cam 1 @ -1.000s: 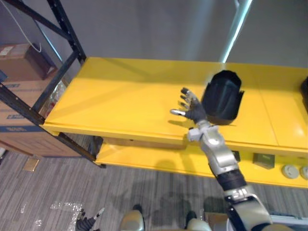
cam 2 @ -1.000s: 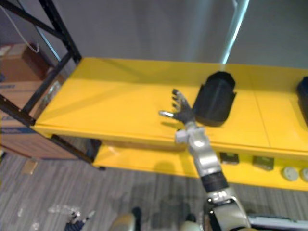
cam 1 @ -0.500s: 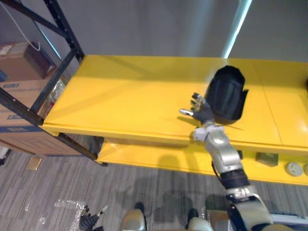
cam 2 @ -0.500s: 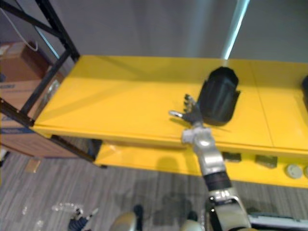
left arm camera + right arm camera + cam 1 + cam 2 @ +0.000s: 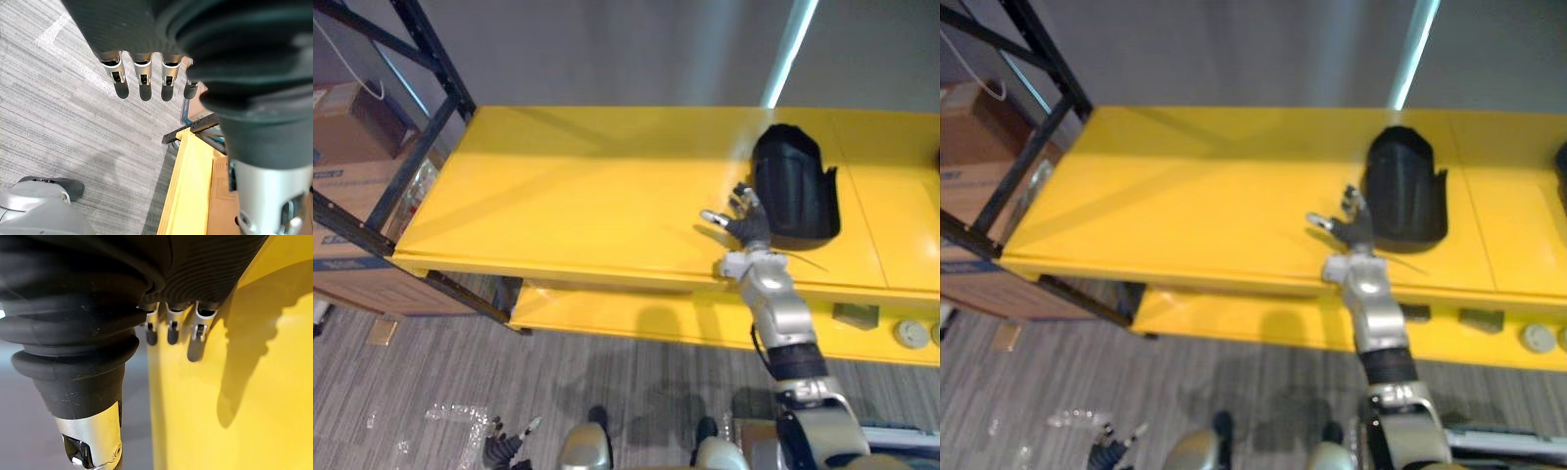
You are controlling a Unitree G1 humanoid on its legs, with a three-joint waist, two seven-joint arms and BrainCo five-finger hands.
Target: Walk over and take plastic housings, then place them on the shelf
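Observation:
A black plastic housing (image 5: 793, 186) lies on the top yellow shelf (image 5: 587, 196), right of its middle. My right hand (image 5: 744, 220) rests on the shelf at the housing's left side, open with its fingers spread and their tips at the housing's edge. In the right wrist view the fingers (image 5: 195, 333) are straight above the yellow surface (image 5: 254, 406). My left hand (image 5: 504, 450) hangs low over the grey carpet, holding nothing. Its fingers (image 5: 142, 78) are straight.
A black upright (image 5: 431, 59) frames the shelf's left end, with cardboard boxes (image 5: 342, 127) beyond it. A lower yellow shelf (image 5: 636, 323) carries small parts (image 5: 855, 315) and round pieces (image 5: 909, 333). Another dark item (image 5: 1561, 162) sits at the top shelf's right edge.
My right hand has moved right along the shelf against the housing. The housing has shifted a little to the right and turned more upright in the view. The left hand still hangs low.

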